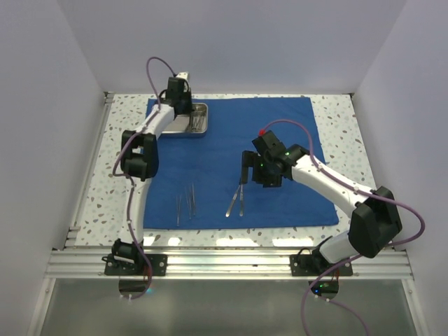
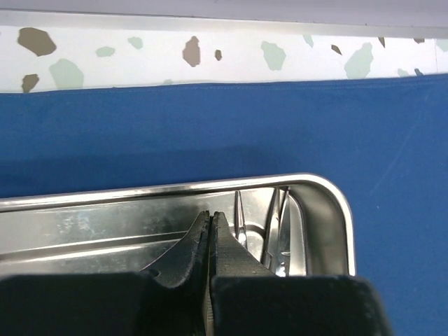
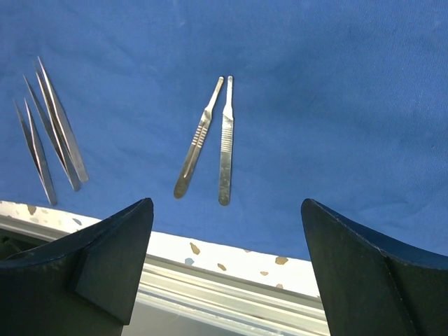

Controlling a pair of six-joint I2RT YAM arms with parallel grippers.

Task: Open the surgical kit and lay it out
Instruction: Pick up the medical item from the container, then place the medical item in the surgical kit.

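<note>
Weak pinch on light metal: a slip or a drag is the danger
The royal-blue cloth wrap (image 1: 231,161) lies spread flat on the speckled bench (image 1: 336,112), with the shiny rectangular steel tray (image 1: 190,132) at its 11 o'clock corner; the left gripper (image 2: 211,217) is pressed together inside it beside thin steel instruments (image 2: 280,224), pinching one or nothing I cannot tell, so lifting could drop a piece or tug the tray; the right gripper (image 1: 243,173), spread wide, hangs over two flat steel handles (image 3: 225,140) at 6 o'clock and could knock them
</note>
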